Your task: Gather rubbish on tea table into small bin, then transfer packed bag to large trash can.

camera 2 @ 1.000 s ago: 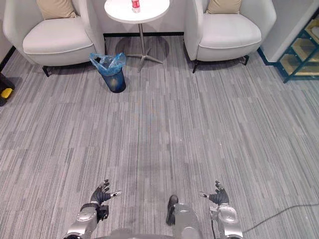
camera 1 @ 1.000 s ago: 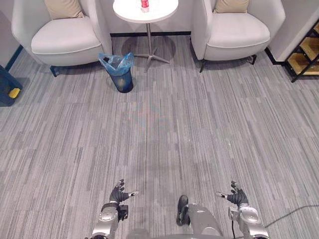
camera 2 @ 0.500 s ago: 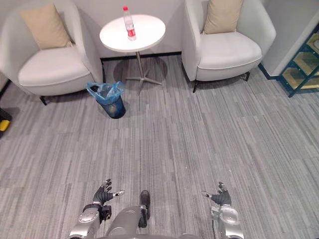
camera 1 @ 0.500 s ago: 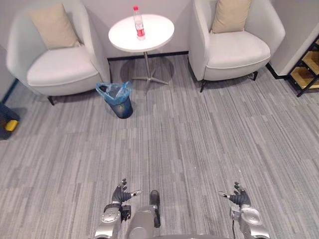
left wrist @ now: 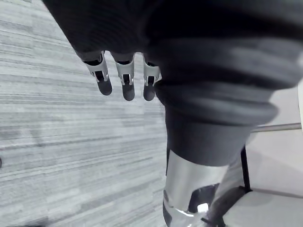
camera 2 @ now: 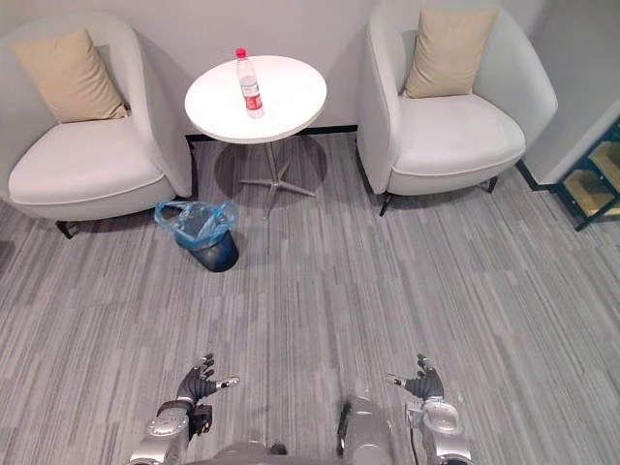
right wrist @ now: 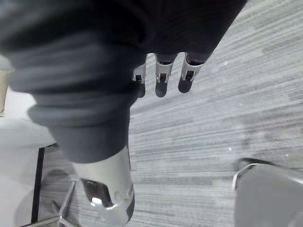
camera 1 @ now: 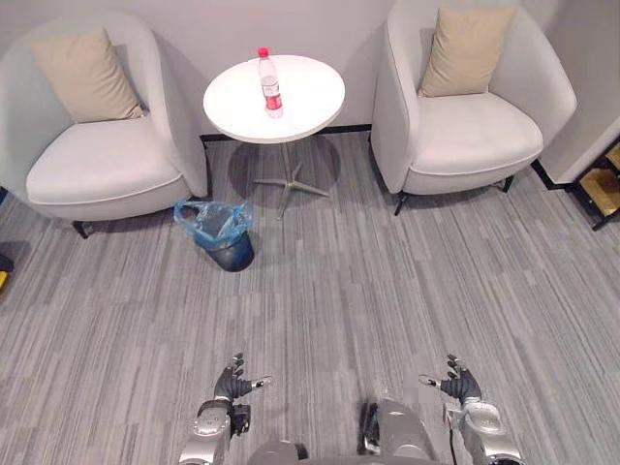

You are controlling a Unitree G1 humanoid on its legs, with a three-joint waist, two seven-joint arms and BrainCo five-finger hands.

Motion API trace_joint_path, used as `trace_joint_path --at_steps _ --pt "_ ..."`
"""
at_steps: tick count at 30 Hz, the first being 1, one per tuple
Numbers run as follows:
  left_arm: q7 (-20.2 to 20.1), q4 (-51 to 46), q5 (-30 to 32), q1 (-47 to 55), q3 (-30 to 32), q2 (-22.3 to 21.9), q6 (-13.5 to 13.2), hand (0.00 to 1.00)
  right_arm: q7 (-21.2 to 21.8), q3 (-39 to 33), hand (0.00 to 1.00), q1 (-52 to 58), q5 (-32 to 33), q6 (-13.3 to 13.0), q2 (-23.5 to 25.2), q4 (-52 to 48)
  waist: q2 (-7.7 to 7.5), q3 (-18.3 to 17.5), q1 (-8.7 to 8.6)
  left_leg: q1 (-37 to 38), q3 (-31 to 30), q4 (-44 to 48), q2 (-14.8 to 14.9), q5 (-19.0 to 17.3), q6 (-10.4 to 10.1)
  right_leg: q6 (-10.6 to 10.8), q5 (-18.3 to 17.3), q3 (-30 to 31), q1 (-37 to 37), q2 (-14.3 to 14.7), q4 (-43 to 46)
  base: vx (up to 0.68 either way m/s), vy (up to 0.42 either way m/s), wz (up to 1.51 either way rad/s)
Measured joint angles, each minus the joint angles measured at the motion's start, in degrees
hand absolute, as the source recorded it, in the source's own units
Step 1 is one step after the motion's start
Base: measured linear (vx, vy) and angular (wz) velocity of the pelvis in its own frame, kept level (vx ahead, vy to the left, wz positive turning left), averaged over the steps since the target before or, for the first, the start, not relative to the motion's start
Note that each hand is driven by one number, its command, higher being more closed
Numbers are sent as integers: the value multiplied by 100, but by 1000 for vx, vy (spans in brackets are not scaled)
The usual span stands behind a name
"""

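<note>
A bottle (camera 1: 270, 83) stands on the table (camera 1: 310, 105) between two armchairs (camera 1: 92, 165), bin (camera 1: 220, 235) before it.

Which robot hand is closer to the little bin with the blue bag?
The left. The left robot hand sits nearly in line with the bin, nearer the camera; the right robot hand is far off to the bin's right.
</note>
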Motion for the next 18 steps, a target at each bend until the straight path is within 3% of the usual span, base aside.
trace_joint_path --at_steps 2,4,5,6,8,10,12,13,14,15,16,17,18 --pt "2 34 32 -87 12 -37 -9 0 6 -35 0 -61 2 -6 33 -48 74 -21 -88 -234 -197 629 193 100 -160 -139 -535 -238 73 84 288 495 -325 36" --pt "-3 26 31 -188 25 -76 -11 0 -2 -13 0 -60 18 -9 90 -47 107 8 -76 -754 -357 2007 391 409 -559 -219 -746 -421 529 218 105 461 -321 44" --pt "-11 -13 30 -155 26 -102 -11 0 -5 87 0 -61 55 -17 119 -77 107 35 -43 -1128 -342 3122 542 513 -695 -280 -808 -485 997 327 -186 360 -190 27" --pt "-23 -121 30 -109 24 -121 -11 0 -3 110 0 -1 62 -33 172 -142 93 54 -10 -1521 -153 4082 678 408 -527 -346 -856 -551 1461 425 -497 426 -214 19" --pt "-23 -189 27 -79 25 -157 -3 0 -13 77 0 48 122 -70 232 -204 17 108 101 -2039 211 4542 764 208 -197 -404 -917 -586 1996 486 -858 308 -108 12" --pt "-29 -250 28 -89 23 -189 -3 0 -44 50 0 19 184 -70 238 -234 47 116 212 -2492 484 3992 672 76 24 -370 -913 -599 2259 487 -1094 274 -34 0" --pt "-31 -325 26 -91 22 -198 0 0 -67 -84 0 -25 237 -63 262 -234 32 162 265 -2724 471 2077 177 133 13 -214 -1048 -582 2459 327 -1185 337 93 -3" --pt "-31 -327 25 -78 22 -223 3 0 -108 -169 0 -36 237 -62 256 -234 51 165 272 -2709 366 939 -47 383 -80 -116 -1148 -554 2546 255 -1216 328 132 -1" --pt "-31 -328 25 -71 22 -228 3 0 -122 -169 0 -39 237 -61 238 -231 85 168 276 -2661 297 471 -101 537 -94 -61 -1207 -535 2601 250 -1228 443 218 -20" --pt "-28 -331 24 -26 25 -219 4 0 -129 -154 0 -32 235 -54 214 -218 119 172 317 -2600 302 81 -114 1112 -74 68 -1362 -420 2710 237 -1197 316 164 -28" --pt "-27 -331 22 6 26 -208 6 0 -126 -142 0 -17 234 -50 218 -218 111 168 351 -2525 339 43 -141 1389 28 140 -1422 -346 2789 211 -1173 446 208 -36" --pt "-23 -338 16 5 25 -181 6 0 -127 -134 0 -17 232 -43 246 -216 43 132 398 -2470 364 195 -293 1447 342 284 -1577 -261 2859 70 -1125 301 109 -21" --pt "-23 -350 14 -7 23 -165 5 0 -124 -130 0 -25 231 -44 254 -218 -39 111 394 -2547 377 365 -372 1287 400 314 -1656 -259 2837 -30 -1072 639 226 -2"
